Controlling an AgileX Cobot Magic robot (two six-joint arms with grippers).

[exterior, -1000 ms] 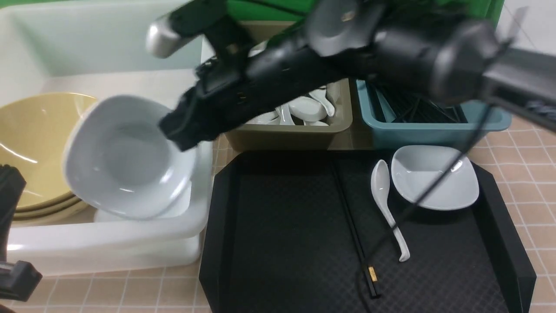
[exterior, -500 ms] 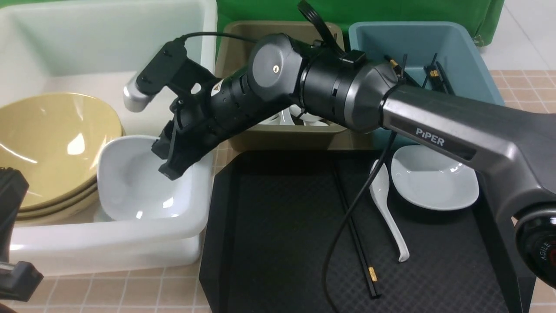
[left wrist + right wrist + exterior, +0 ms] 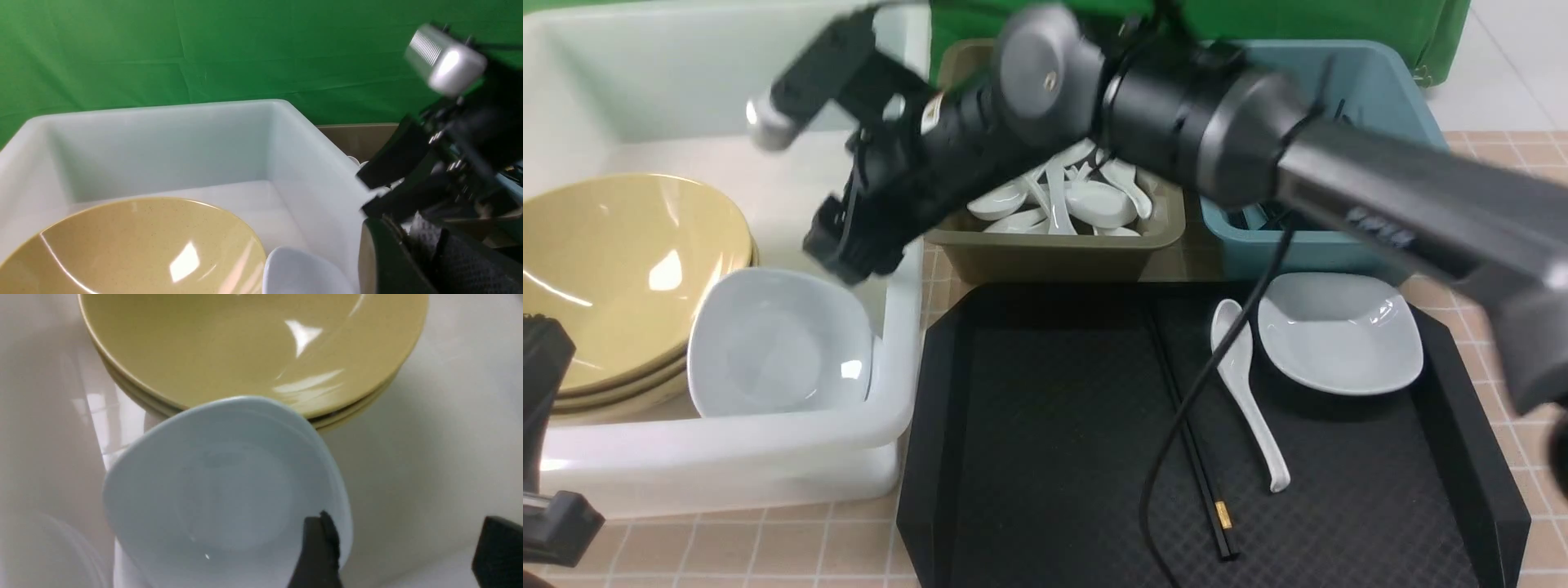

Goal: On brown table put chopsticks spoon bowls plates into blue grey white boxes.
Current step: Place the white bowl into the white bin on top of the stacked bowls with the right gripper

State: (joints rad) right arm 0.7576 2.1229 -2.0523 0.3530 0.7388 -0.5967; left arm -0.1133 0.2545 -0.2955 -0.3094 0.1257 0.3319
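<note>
Two glossy white squarish plates show in the front view. One plate (image 3: 780,347) lies in the large translucent white tub (image 3: 727,461), just beside the stack of wide mustard-tan bowls (image 3: 613,269). The other plate (image 3: 1339,331) sits on the black octagonal tray (image 3: 1054,457) with a white ceramic spoon (image 3: 1245,384) and a pair of thin black chopsticks (image 3: 1188,441), none of them boxed yet. The right gripper (image 3: 849,249) hangs above the tub's right side, blurred, and a loose black cable (image 3: 1176,416) droops from its arm across the tray. That cable looks the likeliest trouble: a swing toward the tray could drag it over the spoon or chopsticks and shove them out of reach. The olive-grey plastic bin (image 3: 1054,249) of spoons and the teal-blue plastic bin (image 3: 1307,245) stand close under the arm on the tiled brown table (image 3: 1519,269), so a low sweep could clip a rim.

From the left wrist, the tub wall, the bowls and the plate's edge appear. A dark shape at the frame's edge may be a gripper, but I cannot tell which one; the left gripper's jaws are nearly closed.

From the right wrist, the right gripper's fingers (image 3: 318,551) stand wide apart with nothing between them. One finger overlaps the plate's rim. If it is touching, a sideways pull could knock the plate against the bowls and chip it.
</note>
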